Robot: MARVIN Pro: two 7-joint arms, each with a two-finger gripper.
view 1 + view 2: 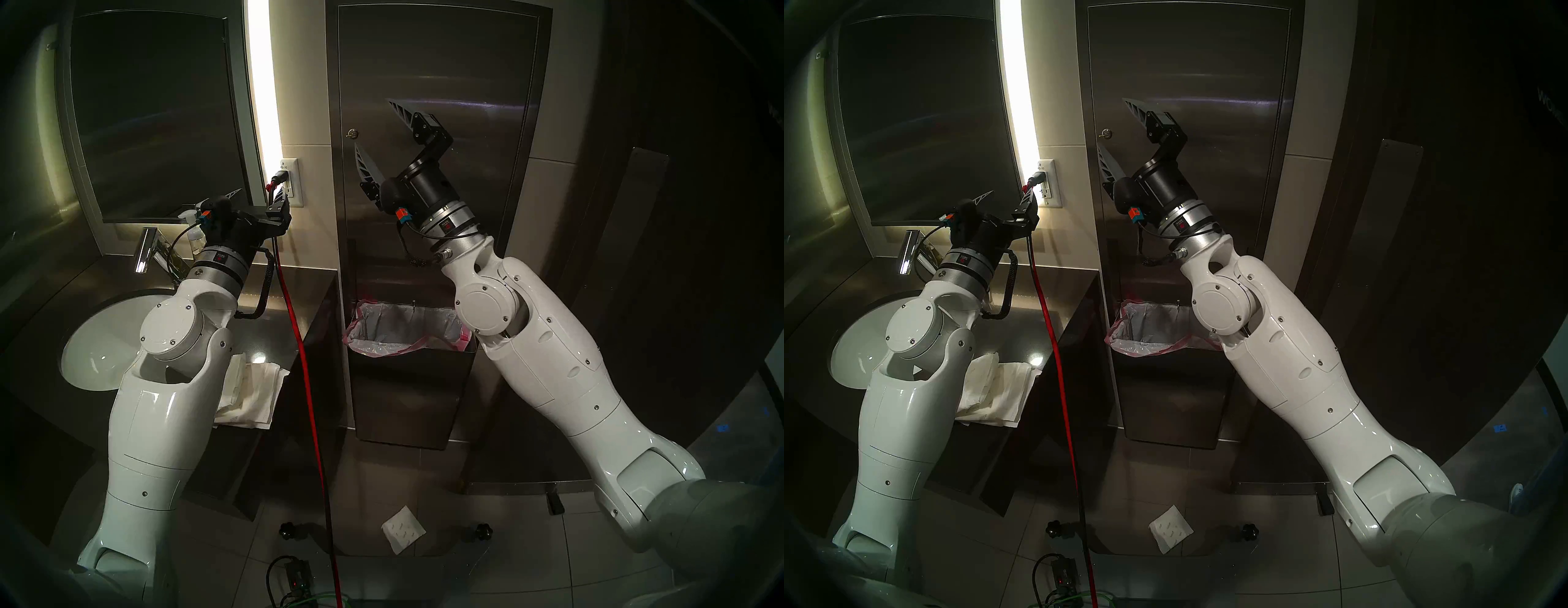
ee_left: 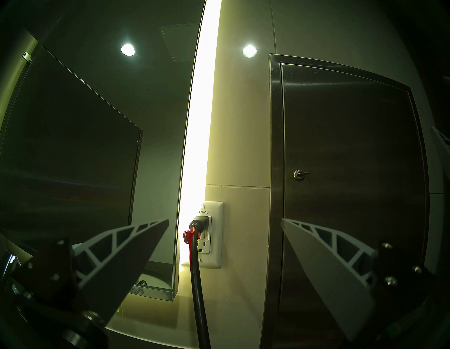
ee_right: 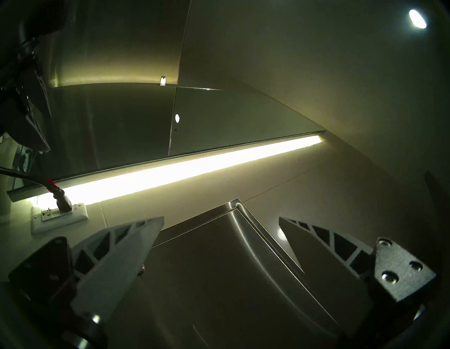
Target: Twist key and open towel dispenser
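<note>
**Two open grippers, key untouched in the lock**

We are holding both arms up in front of the washroom wall. Our right gripper [image 1: 373, 123] is standing with its jaws wide apart and empty, raised close in front of the towel dispenser [image 1: 466, 85], the tall brushed-steel cabinet on the far wall. One finger is sitting above and to the right of the key [image 1: 351, 134], the other just below it, and neither is touching it. The key is sticking out of the small round lock near the left edge of the closed door panel; from the left wrist view it [image 2: 303, 173] is showing as a small brass stub pointing right.

Our left gripper [image 1: 259, 196] is also standing spread and empty, well to the left of the dispenser, pointing toward the wall outlet [image 1: 292, 182] where a black and red cable [image 1: 303, 361] is plugged in. Left of that we are seeing the dark mirror [image 1: 157, 119] with a bright light strip [image 1: 263, 76] along its right edge.

Below the dispenser door, a waste bin [image 1: 407, 382] with a pink-edged liner is sitting open. Folded paper towels [image 1: 254, 390] are lying on the near corner of the dark counter [image 1: 292, 288] beside the white sink [image 1: 97, 344], and one paper towel [image 1: 403, 530] is lying on the floor.
</note>
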